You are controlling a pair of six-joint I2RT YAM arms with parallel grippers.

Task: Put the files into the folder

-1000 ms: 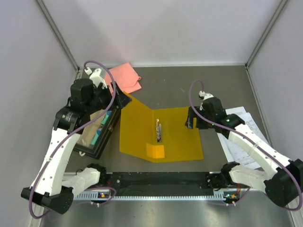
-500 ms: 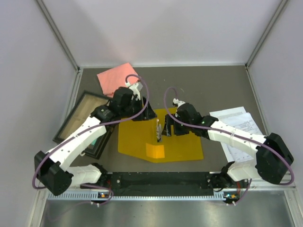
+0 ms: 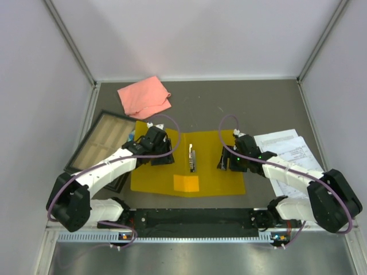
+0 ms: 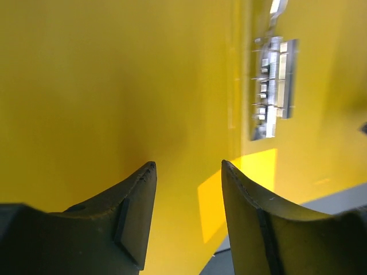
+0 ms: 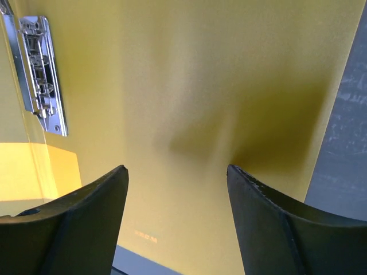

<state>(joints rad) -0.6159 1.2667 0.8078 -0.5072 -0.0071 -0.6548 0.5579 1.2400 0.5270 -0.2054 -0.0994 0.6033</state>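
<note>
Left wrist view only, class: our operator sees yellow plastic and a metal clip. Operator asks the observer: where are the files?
Observer: The files lie on the table right of the open folder, none inside it.
Operator: Is the other arm near them?
Observer: The right gripper is open over the folder's right half, short of the files.

One folder [image 3: 212, 149], one cloth [image 3: 143, 97], one tray [image 3: 97, 143], one paper stack [image 3: 289, 143].
</note>
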